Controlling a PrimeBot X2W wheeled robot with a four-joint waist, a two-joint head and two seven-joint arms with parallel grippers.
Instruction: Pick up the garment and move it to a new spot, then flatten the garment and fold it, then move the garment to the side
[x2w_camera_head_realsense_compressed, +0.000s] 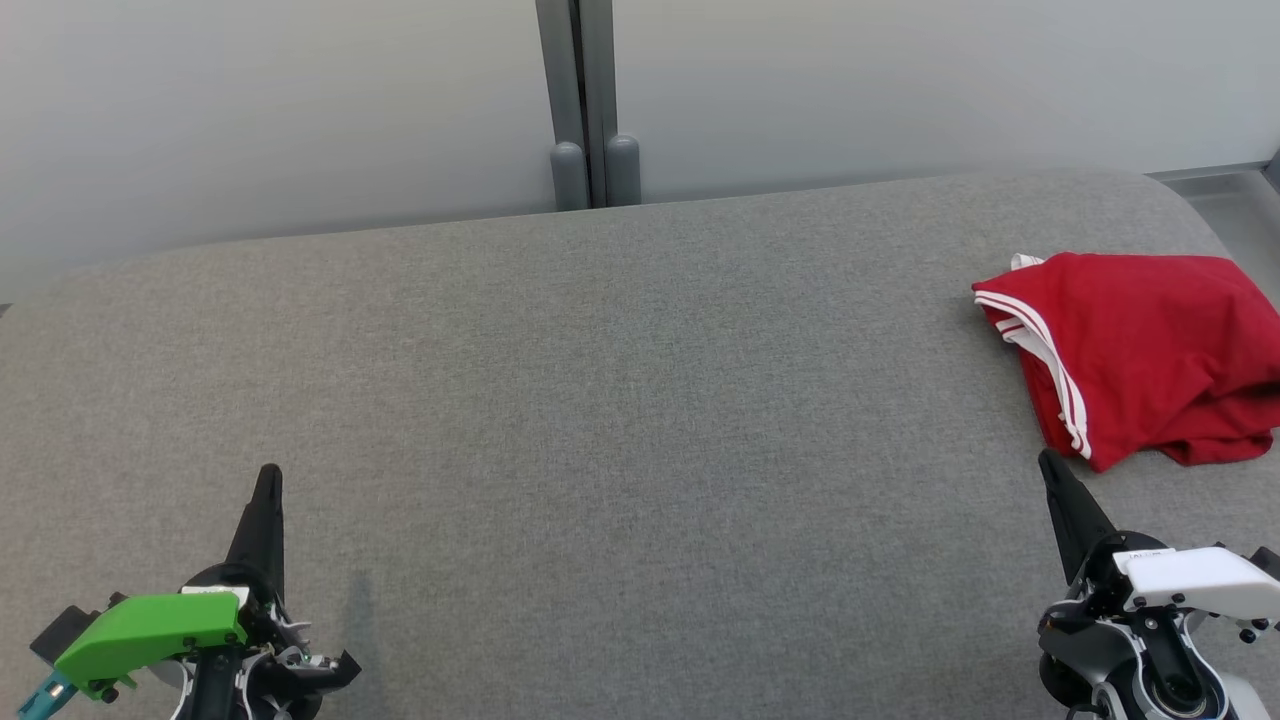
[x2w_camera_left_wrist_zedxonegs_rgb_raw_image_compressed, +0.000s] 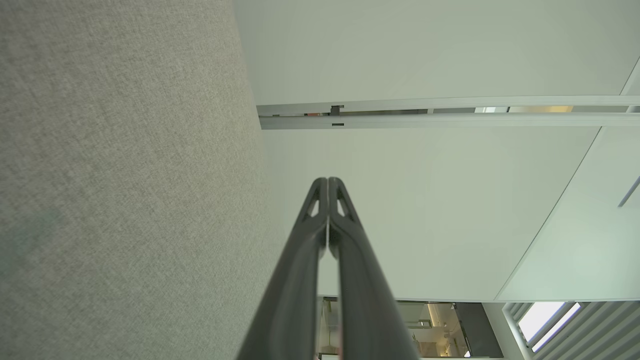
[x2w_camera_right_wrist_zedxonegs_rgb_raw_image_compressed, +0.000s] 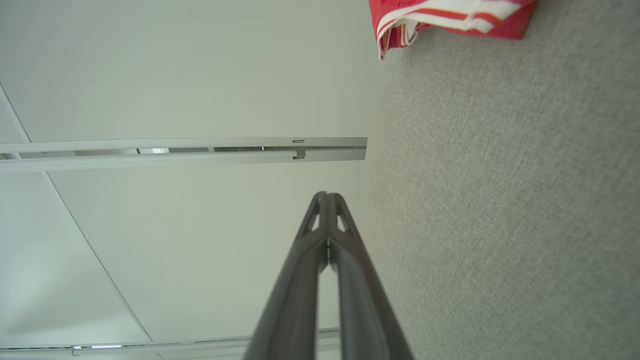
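Note:
A red garment (x2w_camera_head_realsense_compressed: 1140, 355) with white stripes lies loosely folded at the far right of the grey fabric surface (x2w_camera_head_realsense_compressed: 620, 420), running off the head view's right edge. A corner of the garment (x2w_camera_right_wrist_zedxonegs_rgb_raw_image_compressed: 450, 20) also shows at the top of the right wrist view. My right gripper (x2w_camera_head_realsense_compressed: 1050, 465) is shut and holds nothing; its tip sits just in front of the garment's near edge, apart from it. My left gripper (x2w_camera_head_realsense_compressed: 270, 475) is shut and holds nothing at the lower left, far from the garment. Both wrist views show the fingertips (x2w_camera_left_wrist_zedxonegs_rgb_raw_image_compressed: 327, 182) (x2w_camera_right_wrist_zedxonegs_rgb_raw_image_compressed: 326, 196) pressed together.
The grey surface ends at a rounded back edge against a pale wall (x2w_camera_head_realsense_compressed: 300, 110) with a vertical grey post (x2w_camera_head_realsense_compressed: 590, 100). Wide bare fabric lies between the two grippers. A strip of floor (x2w_camera_head_realsense_compressed: 1235, 200) shows past the surface's far right corner.

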